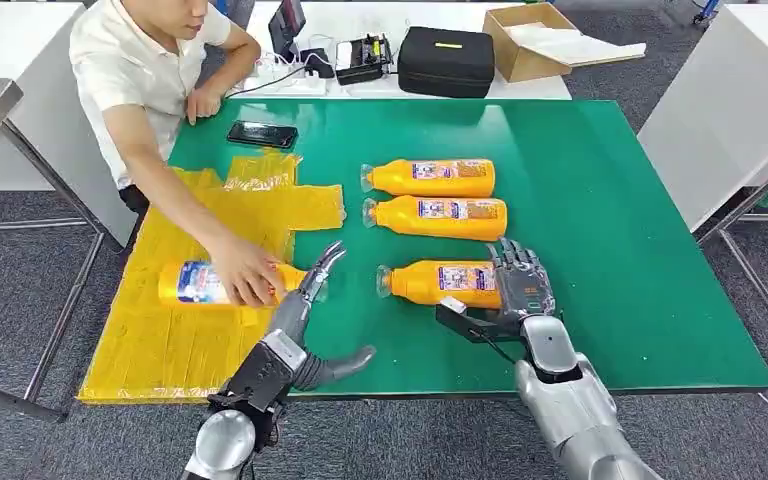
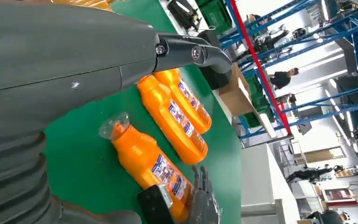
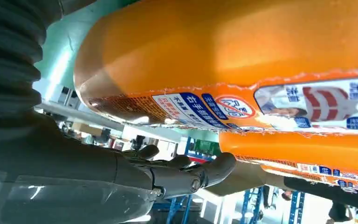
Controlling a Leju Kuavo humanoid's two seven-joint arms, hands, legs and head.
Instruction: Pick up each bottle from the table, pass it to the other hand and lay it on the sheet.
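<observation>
while cardboard box (image 1: pixel 520 45) holds paper, zipped case (image 1: pixel 447 60)

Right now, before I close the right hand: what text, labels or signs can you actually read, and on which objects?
No text reads clearly enough to quote.
Nearest bottle: white Chinese print on blue beside a red prohibition sign, too blurred to read.
Two far bottles: blue-white labels, too small.
Bottle on the yellow sheet: label too small, partly under a person's hand.
Black case: yellow tag, unreadable.
</observation>
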